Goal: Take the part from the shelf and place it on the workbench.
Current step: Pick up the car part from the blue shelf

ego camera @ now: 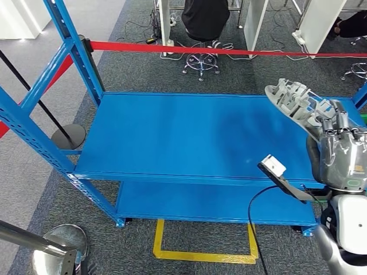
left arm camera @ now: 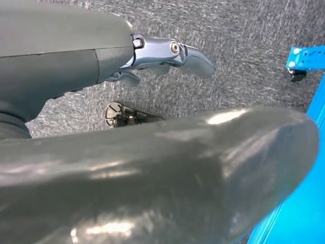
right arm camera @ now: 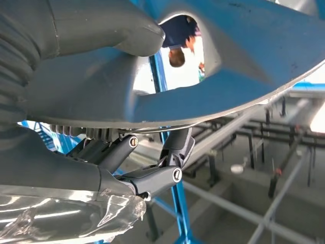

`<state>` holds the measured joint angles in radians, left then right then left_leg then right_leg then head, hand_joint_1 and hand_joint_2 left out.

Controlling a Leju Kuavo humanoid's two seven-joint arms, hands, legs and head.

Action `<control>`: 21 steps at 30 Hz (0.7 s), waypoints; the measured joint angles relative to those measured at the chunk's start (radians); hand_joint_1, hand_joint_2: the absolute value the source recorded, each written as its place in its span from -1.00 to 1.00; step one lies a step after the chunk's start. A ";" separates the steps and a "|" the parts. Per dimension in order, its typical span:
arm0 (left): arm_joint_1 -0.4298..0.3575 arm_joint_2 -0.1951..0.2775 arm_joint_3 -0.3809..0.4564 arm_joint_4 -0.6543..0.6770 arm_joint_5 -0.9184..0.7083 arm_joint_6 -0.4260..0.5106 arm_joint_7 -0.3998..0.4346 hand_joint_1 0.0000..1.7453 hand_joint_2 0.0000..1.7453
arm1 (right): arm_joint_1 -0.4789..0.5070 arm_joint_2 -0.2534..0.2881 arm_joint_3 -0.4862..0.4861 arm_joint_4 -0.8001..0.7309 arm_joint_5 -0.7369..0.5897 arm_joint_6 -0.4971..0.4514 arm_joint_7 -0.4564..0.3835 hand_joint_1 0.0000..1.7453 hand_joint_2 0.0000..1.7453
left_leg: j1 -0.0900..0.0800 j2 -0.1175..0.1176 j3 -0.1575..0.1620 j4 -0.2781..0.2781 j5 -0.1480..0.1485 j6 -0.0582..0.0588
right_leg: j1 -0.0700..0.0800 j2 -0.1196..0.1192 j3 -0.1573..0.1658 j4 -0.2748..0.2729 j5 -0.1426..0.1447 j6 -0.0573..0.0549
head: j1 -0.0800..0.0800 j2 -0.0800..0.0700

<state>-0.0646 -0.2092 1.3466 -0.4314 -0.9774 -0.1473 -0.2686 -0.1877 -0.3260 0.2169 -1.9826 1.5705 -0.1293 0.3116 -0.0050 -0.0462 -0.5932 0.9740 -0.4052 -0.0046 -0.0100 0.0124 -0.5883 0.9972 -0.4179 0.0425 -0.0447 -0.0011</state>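
Note:
The part (ego camera: 294, 100) is a grey, ribbed, elongated plastic piece. My right hand (ego camera: 339, 134) grips it by one end at the right of the head view and holds it tilted above the right end of the blue shelf (ego camera: 173, 137). In the right wrist view the part (right arm camera: 249, 61) lies across the hand, thumb on one face and dark fingers (right arm camera: 153, 178) curled under the other. My left hand (left arm camera: 57, 56) hangs over grey carpet beside a blue shelf foot (left arm camera: 304, 58), fingers (left arm camera: 184, 53) stretched out and holding nothing.
A red barrier tape (ego camera: 216, 50) runs behind the shelf, with a black stand base (ego camera: 68, 136) at the left. A person (ego camera: 205, 17) sits on a wheeled chair beyond it. Yellow floor tape (ego camera: 203, 255) marks a box in front. A metal post base (ego camera: 61, 246) stands near left.

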 joint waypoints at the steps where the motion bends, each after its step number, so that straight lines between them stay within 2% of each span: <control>1: 0.000 0.000 0.000 0.000 -0.002 -0.003 0.000 -1.00 0.00 | 0.003 -0.005 0.000 -0.011 0.000 -0.013 0.000 1.00 1.00 | 0.000 0.000 0.000 0.000 0.000 0.000 | 0.000 0.000 0.000 0.000 0.000 0.000 | 0.000 0.000; 3: 0.001 -0.001 0.000 0.000 -0.006 -0.008 -0.003 -1.00 1.00 | 0.009 -0.013 -0.001 -0.032 0.000 -0.039 -0.003 1.00 1.00 | 0.000 0.000 0.000 0.000 0.000 0.000 | 0.000 0.000 0.000 0.000 0.000 0.000 | 0.000 0.000; 9: 0.002 -0.004 -0.001 0.000 -0.014 -0.010 -0.019 -1.00 1.00 | 0.041 0.001 -0.020 -0.101 0.000 -0.113 -0.086 1.00 1.00 | 0.000 0.000 0.000 0.000 0.000 0.000 | 0.000 0.000 0.000 0.000 0.000 0.000 | 0.000 0.000; 16: 0.008 -0.006 -0.003 0.000 -0.030 -0.058 -0.048 -1.00 1.00 | 0.073 0.092 -0.062 -0.159 -0.004 -0.162 -0.211 1.00 1.00 | 0.000 0.000 -0.001 0.000 0.000 0.000 | 0.000 0.000 -0.001 0.000 0.000 0.000 | 0.000 0.000; 21: 0.010 -0.005 -0.003 0.001 -0.026 -0.058 -0.045 -1.00 1.00 | 0.075 0.137 -0.082 -0.181 -0.019 -0.183 -0.231 1.00 1.00 | 0.000 0.000 -0.001 0.000 0.000 0.000 | 0.000 0.000 -0.001 0.000 0.000 0.000 | 0.000 0.000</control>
<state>-0.0543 -0.2138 1.3436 -0.4302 -1.0032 -0.2056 -0.3136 -0.1130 -0.1887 0.1352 -2.1634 1.5518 -0.3125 0.0802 -0.0049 -0.0461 -0.5939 0.9740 -0.4053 -0.0046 -0.0100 0.0126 -0.5888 0.9972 -0.4179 0.0424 -0.0447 -0.0011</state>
